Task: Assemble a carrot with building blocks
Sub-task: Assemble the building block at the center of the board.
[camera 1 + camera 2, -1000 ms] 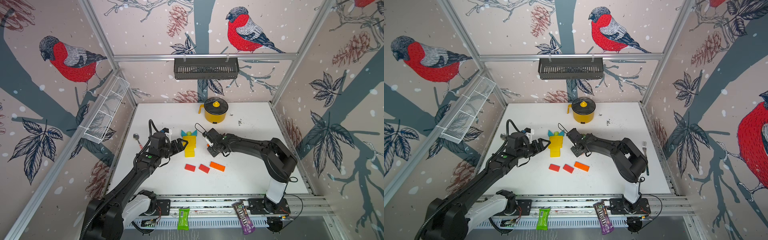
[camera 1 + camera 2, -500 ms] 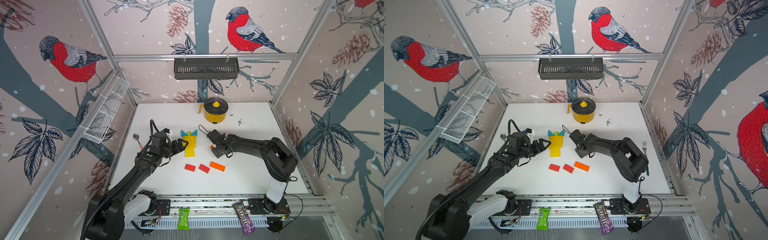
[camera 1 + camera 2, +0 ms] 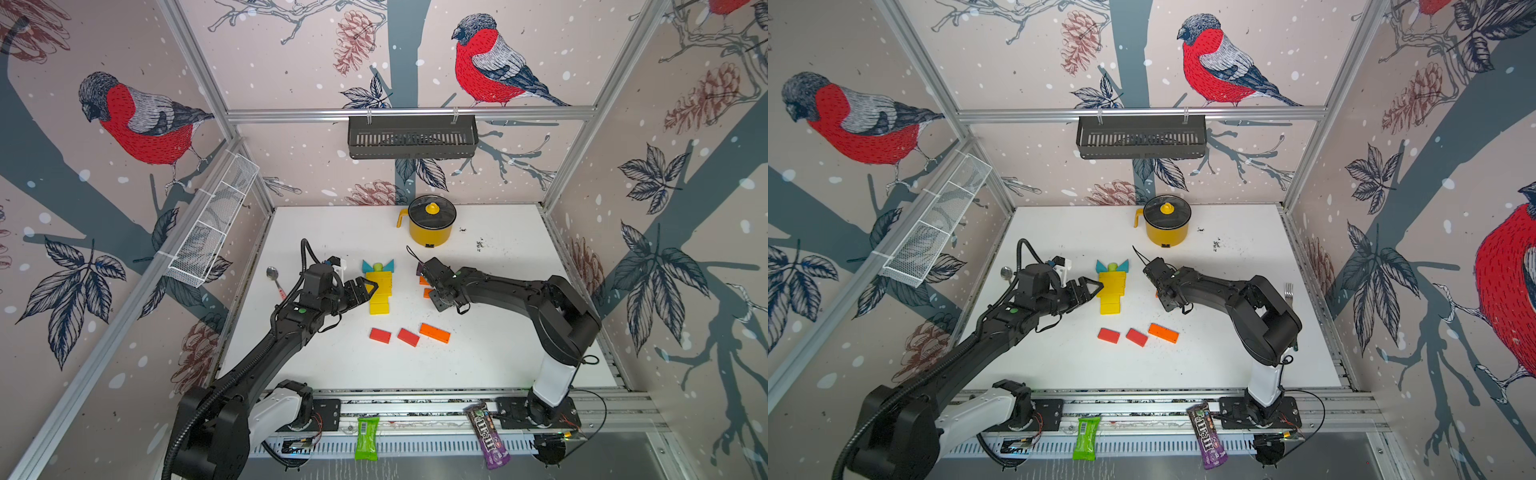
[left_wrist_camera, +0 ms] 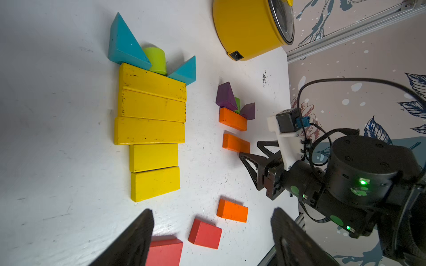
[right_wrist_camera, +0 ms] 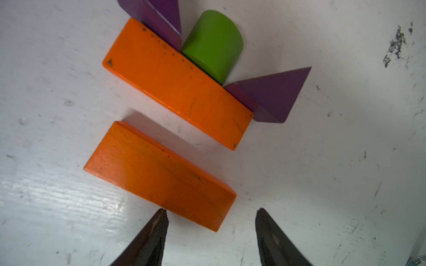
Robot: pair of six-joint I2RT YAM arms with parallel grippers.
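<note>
In both top views the white surface carries a finished figure near its middle. It is made of yellow flat wooden blocks stepping down to a narrow end, capped by teal triangle blocks and a small green cylinder. The left tool hovers at that figure's left flank, jaws wide apart and empty. Just right of the figure, the right tool sits low over a second, orange figure and hides most of it. Toward the front edge lie two red flat blocks and a loose orange flat block. A yellow lidded pot stands near the back edge.

From the left wrist the second figure is plain. Purple triangle blocks sit against a first orange flat block. A second orange flat block lies below it with a thin gap between them. The right tool's tips reach that second block's end.

From the right wrist, the other green cylinder sits between the purple triangles. A second ago this tool was pinched shut; now its jaws stand well parted and grip nothing. The second orange flat block lies flat on the surface just ahead of the tips.

I'd judge that block has only just been let go, so the orange carrot's second row is down. It lies a little apart from the first row and may want a nudge. The loose orange and red pieces look left for the taper.
</note>
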